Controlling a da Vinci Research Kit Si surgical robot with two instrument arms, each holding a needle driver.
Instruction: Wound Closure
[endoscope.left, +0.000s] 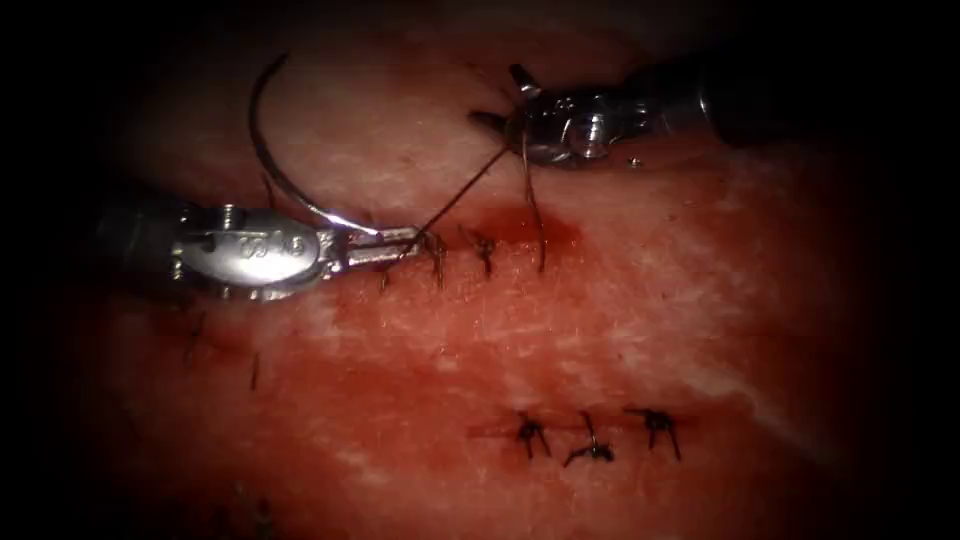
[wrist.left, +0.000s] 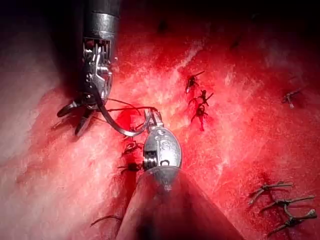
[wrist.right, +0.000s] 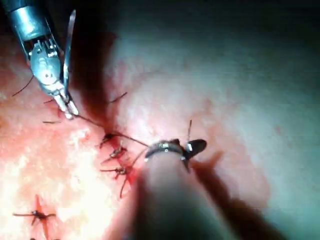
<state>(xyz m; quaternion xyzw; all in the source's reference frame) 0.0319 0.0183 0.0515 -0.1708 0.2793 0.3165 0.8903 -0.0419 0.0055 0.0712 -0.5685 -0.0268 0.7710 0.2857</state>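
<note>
My left tool comes in from the left, its jaws shut on the curved needle close to one end. The rest of the curve arcs up and away, free of the tissue. The left tool's tip lies over the stitched cut. Dark thread runs from there up to my right tool, whose jaws stand open above the cut, holding nothing. The thread lies against that tool below its jaws, and a strand hangs down to the tissue. The left wrist view shows needle and spread right jaws.
Three knotted stitches sit on the cut beside a patch of red fluid. A second row of three dark knots lies lower on the tissue. Short cut thread ends lie at the lower left.
</note>
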